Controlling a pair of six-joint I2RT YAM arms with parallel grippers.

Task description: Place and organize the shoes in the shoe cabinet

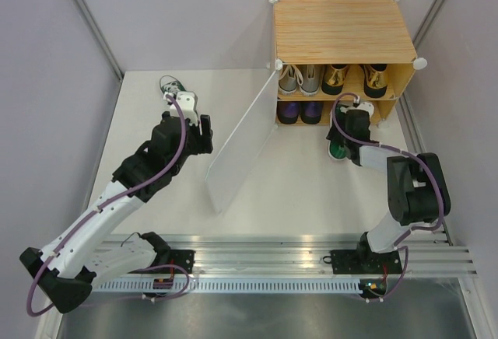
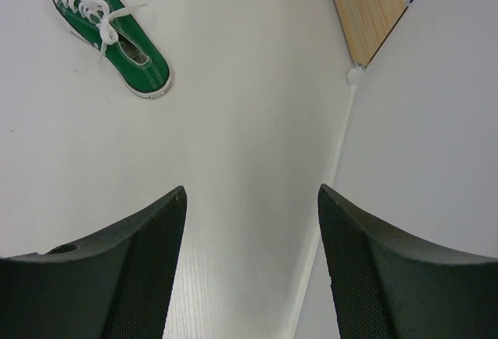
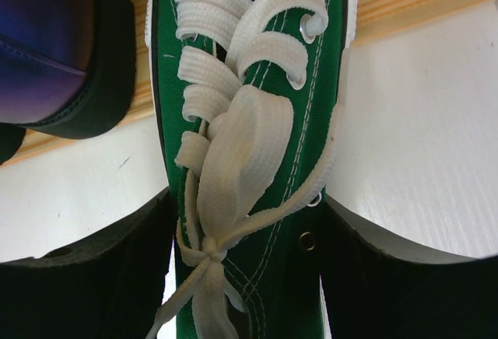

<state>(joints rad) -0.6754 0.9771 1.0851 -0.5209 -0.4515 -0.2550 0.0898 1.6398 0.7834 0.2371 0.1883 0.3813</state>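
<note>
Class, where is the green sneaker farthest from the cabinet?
Top view: the sneaker lies far left on the table, beyond the left gripper, left of the door.

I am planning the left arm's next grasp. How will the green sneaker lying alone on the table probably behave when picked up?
The green sneaker looks like soft canvas, so its sides may give when squeezed. Its loose white laces will probably dangle. Its flat sole should keep it from rolling.
</note>
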